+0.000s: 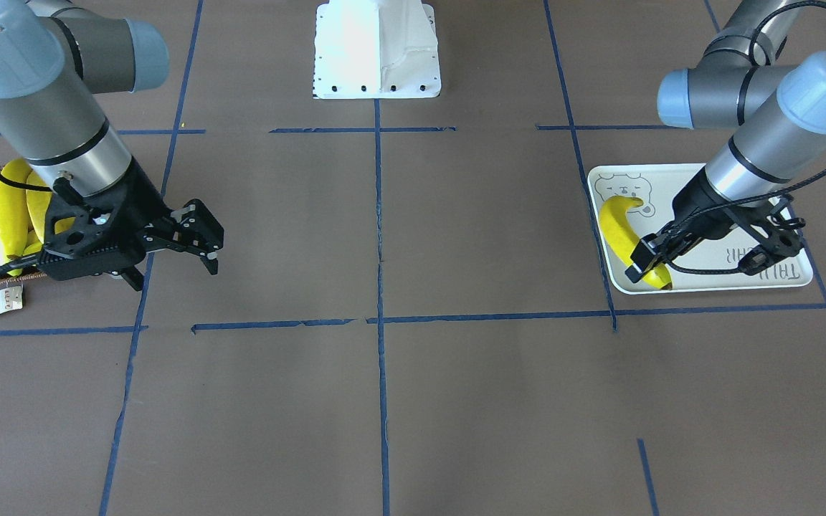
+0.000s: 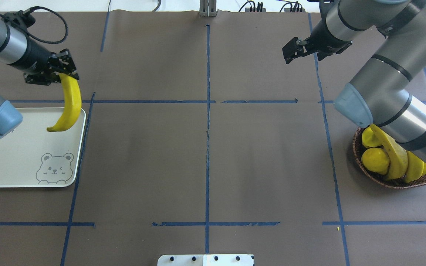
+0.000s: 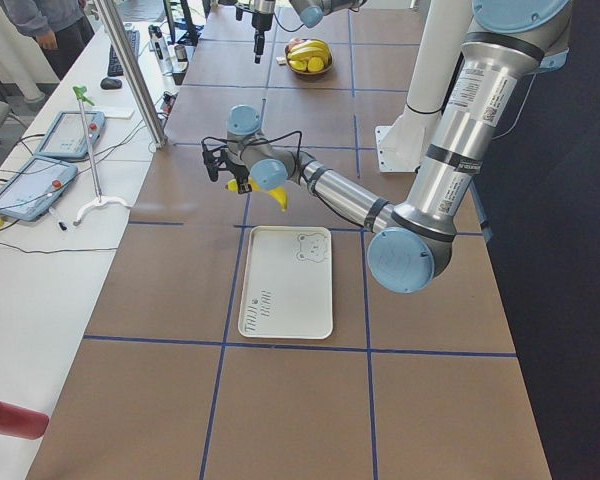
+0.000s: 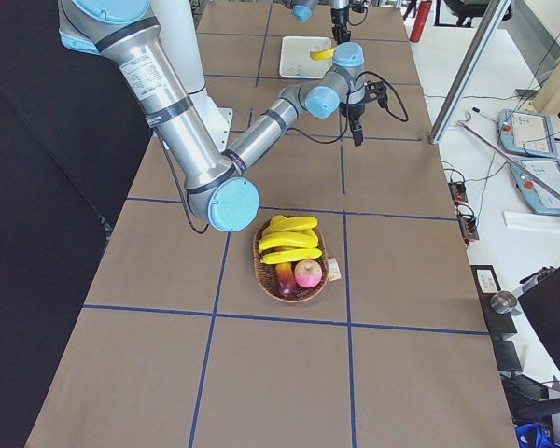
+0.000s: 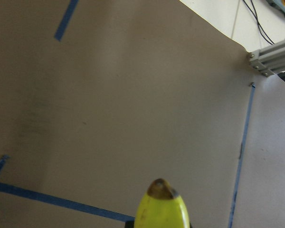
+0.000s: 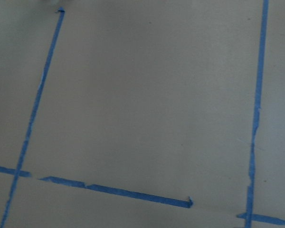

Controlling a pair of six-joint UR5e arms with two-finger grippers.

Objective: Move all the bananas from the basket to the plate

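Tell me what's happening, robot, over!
Left gripper shut on banana, hanging by plate. Right gripper open, empty. Three more bananas in basket. Nothing in the way.

Bright, even light falls from above; the table [image 1: 456, 236] below the right gripper [image 1: 173, 272] carries only faint, soft shadow. The white robot base [image 1: 377, 46] is blown out by glare, and the banana [image 5: 160, 209] in the left gripper [image 2: 58, 74] looks blurred in its wrist view.

brown table [image 1: 499, 401], blue tape grid [image 1: 378, 215], pink apple [image 4: 308, 273], perhaps two tablets [image 3: 30, 187] alongside
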